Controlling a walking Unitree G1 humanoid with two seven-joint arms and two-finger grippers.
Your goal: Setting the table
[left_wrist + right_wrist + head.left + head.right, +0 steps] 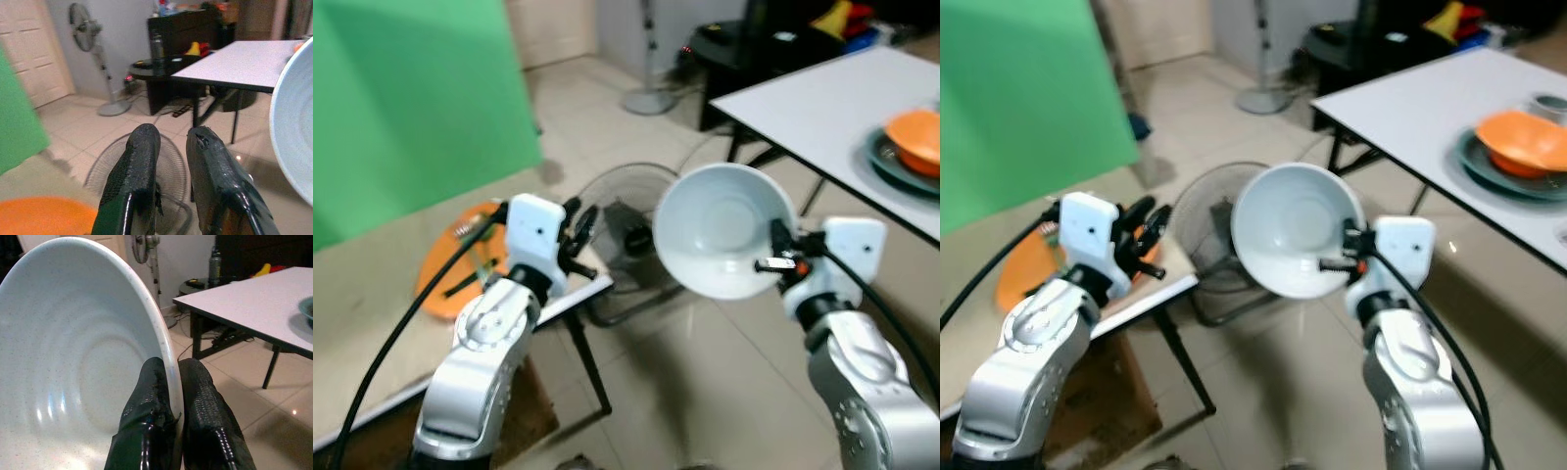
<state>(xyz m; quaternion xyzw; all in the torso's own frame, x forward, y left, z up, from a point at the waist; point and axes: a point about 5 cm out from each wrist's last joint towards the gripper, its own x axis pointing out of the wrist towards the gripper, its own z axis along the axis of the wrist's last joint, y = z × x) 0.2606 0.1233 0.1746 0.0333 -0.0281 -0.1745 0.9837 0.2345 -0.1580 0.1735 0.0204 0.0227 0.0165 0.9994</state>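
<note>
My right gripper (775, 251) is shut on the rim of a white bowl (720, 230), holding it tilted in the air above the floor. In the right wrist view one finger (146, 401) is inside the bowl (73, 357) and the other outside. My left gripper (582, 227) is slightly open and empty, over the edge of a low beige table (372, 294) that carries an orange plate (445, 279). To the right stands the white dining table (822, 98), with an orange bowl (915, 137) on a grey plate (891, 168).
A floor fan's round cage (626, 235) lies on the tiles below the bowl. A green screen (411, 98) stands at the left. A black side table (744, 49) and a standing fan (90, 34) are behind the white table.
</note>
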